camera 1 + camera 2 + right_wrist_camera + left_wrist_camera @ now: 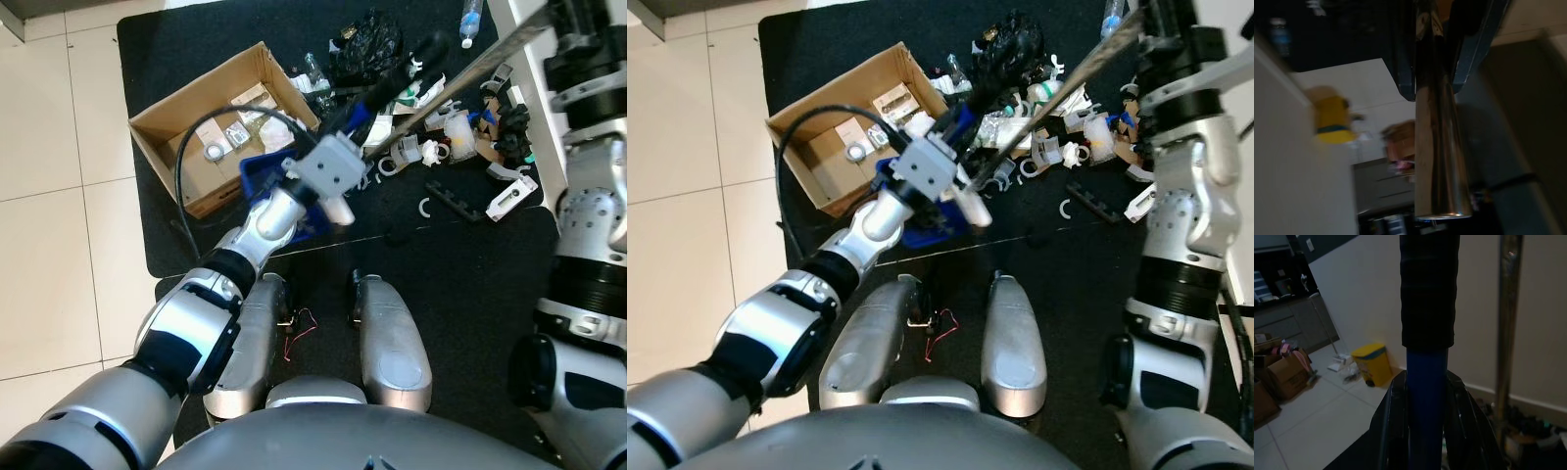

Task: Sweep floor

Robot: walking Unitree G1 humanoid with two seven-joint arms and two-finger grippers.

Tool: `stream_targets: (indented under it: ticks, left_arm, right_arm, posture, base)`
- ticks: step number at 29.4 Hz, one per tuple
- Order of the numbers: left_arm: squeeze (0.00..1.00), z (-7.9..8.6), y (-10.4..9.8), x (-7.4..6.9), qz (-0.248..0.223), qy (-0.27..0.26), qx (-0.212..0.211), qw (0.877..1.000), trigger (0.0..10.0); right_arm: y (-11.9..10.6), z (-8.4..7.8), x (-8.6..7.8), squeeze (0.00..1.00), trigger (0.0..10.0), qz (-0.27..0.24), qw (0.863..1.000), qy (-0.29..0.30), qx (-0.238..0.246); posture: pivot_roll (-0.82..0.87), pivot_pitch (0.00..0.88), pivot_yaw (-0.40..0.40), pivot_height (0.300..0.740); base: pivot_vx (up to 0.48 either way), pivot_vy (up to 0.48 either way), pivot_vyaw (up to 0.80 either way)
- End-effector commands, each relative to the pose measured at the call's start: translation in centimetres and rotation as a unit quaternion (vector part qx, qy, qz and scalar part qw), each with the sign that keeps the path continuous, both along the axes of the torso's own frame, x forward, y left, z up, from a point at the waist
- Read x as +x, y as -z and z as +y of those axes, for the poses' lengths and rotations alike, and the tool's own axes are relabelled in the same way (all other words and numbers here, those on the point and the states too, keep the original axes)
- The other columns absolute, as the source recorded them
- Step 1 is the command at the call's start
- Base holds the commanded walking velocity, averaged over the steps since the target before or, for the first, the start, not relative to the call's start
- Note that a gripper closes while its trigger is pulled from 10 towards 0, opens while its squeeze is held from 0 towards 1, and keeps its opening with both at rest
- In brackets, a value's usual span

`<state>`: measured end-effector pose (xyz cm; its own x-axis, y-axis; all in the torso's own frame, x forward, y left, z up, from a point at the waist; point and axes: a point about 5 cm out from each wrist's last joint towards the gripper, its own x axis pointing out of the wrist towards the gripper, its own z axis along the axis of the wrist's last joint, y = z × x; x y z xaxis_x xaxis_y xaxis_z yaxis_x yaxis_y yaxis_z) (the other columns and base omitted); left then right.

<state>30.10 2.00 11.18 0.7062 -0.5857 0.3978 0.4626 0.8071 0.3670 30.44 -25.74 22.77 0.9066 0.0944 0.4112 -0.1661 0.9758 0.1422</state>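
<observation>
My left gripper (1425, 396) is shut on the blue dustpan handle (1425, 377), just below its black grip (411, 67). The blue dustpan (260, 176) sits low on the black mat, beside the cardboard box. A silver broom pole (460, 83) slants from the upper right down toward the dustpan. My right gripper (1432, 73) is shut on that pole high at the right, and the pole's end (1442, 196) sticks out past the fingers. A pile of litter (460, 132), white plastic bits and scraps, lies on the mat beyond the dustpan.
An open cardboard box (211, 127) with small items stands at the mat's left edge. A black bag (367, 39) and a plastic bottle (470, 20) lie farther back. A white wall borders the right. Tiled floor (59, 196) spreads left. A yellow bin (1371, 363) stands by a wall.
</observation>
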Motion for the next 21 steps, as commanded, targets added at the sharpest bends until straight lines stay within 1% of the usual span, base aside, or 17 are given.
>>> stream_targets:
  ticks: [1,2,3,4,5,6,8,12,13,14,16,17,18,21]
  left_arm:
    - [0.0,-0.7,-0.8,-0.1,-0.01,0.011,-0.024,1.0,10.0]
    - [0.0,-0.7,-1.1,0.0,-0.013,0.012,-0.031,0.999,10.0]
    - [0.0,-0.8,-1.4,0.0,-0.014,0.014,-0.042,0.999,10.0]
    - [0.0,-0.8,-1.4,0.0,-0.014,0.014,-0.042,0.999,10.0]
    - [0.0,-0.8,-1.8,0.1,-0.016,0.017,-0.052,0.998,10.0]
    - [0.0,-0.7,-1.9,0.1,-0.015,0.015,-0.06,0.998,10.0]
    - [0.0,-0.6,-2.1,0.2,-0.014,0.014,-0.07,0.997,10.0]
    - [0.0,-0.4,-2.5,0.4,-0.011,0.011,-0.086,0.996,10.0]
    - [0.0,-0.3,-2.8,0.6,-0.01,0.008,-0.096,0.995,10.0]
    - [0.0,-0.3,-2.8,0.6,-0.01,0.008,-0.096,0.995,10.0]
    - [0.0,-0.2,-3.8,1.0,-0.017,0.004,-0.12,0.993,10.0]
    - [0.0,-0.2,-3.8,1.0,-0.017,0.004,-0.12,0.993,10.0]
    - [0.0,-0.1,-4.2,1.2,-0.018,0.005,-0.128,0.992,10.0]
    - [0.0,0.0,-6.2,1.8,-0.036,0.009,-0.163,0.986,10.0]
  right_arm:
    - [-1.0,-2.3,-0.5,0.0,10.0,-0.028,0.998,0.059,-0.001]
    - [-1.4,-4.1,-0.8,0.0,10.0,-0.035,0.994,0.108,-0.007]
    - [-1.8,-6.0,-1.3,0.0,10.0,-0.044,0.986,0.162,-0.009]
    - [-1.8,-6.0,-1.3,0.0,10.0,-0.044,0.986,0.162,-0.009]
    - [-2.4,-8.3,-2.2,0.0,10.0,-0.054,0.969,0.238,-0.022]
    - [-2.4,-9.2,-2.7,0.0,10.0,-0.056,0.961,0.271,-0.018]
    - [-2.3,-10.4,-3.3,0.0,10.0,-0.057,0.95,0.307,-0.016]
    - [-1.7,-11.2,-3.7,0.0,10.0,-0.047,0.938,0.342,-0.033]
    - [-1.0,-11.3,-3.6,0.0,10.0,-0.034,0.937,0.345,-0.032]
    - [-1.0,-11.3,-3.6,0.0,10.0,-0.034,0.937,0.345,-0.032]
    - [0.8,-10.9,-3.2,0.0,10.0,-0.005,0.944,0.33,-0.025]
    - [0.8,-10.9,-3.2,0.0,10.0,-0.005,0.944,0.33,-0.025]
    - [1.4,-10.7,-3.0,0.0,10.0,0.002,0.945,0.325,-0.022]
    - [4.2,-8.8,-1.8,0.0,10.0,0.039,0.955,0.292,-0.022]
  posture:
    - [-0.12,0.155,0.038,0.74]
    - [-0.12,0.153,0.039,0.74]
    - [-0.11,0.15,0.039,0.74]
    - [-0.11,0.15,0.039,0.74]
    - [-0.11,0.147,0.039,0.74]
    - [-0.11,0.144,0.039,0.74]
    - [-0.11,0.141,0.038,0.74]
    - [-0.11,0.139,0.037,0.74]
    - [-0.11,0.137,0.037,0.74]
    - [-0.11,0.137,0.037,0.74]
    - [-0.1,0.133,0.034,0.74]
    - [-0.1,0.133,0.034,0.74]
    - [-0.1,0.132,0.034,0.74]
    - [-0.09,0.119,0.033,0.74]
  base:
    - [0.0,0.0,0.0]
    - [0.0,0.0,0.0]
    - [0.0,0.0,0.0]
    - [0.0,0.0,0.0]
    - [0.0,0.0,0.0]
    - [0.0,0.0,0.0]
    - [0.0,0.0,0.0]
    - [0.0,0.0,0.0]
    - [0.0,0.0,0.0]
    - [0.0,0.0,0.0]
    - [0.0,0.0,0.0]
    - [0.0,0.0,0.0]
    - [0.0,0.0,0.0]
    - [0.0,0.0,0.0]
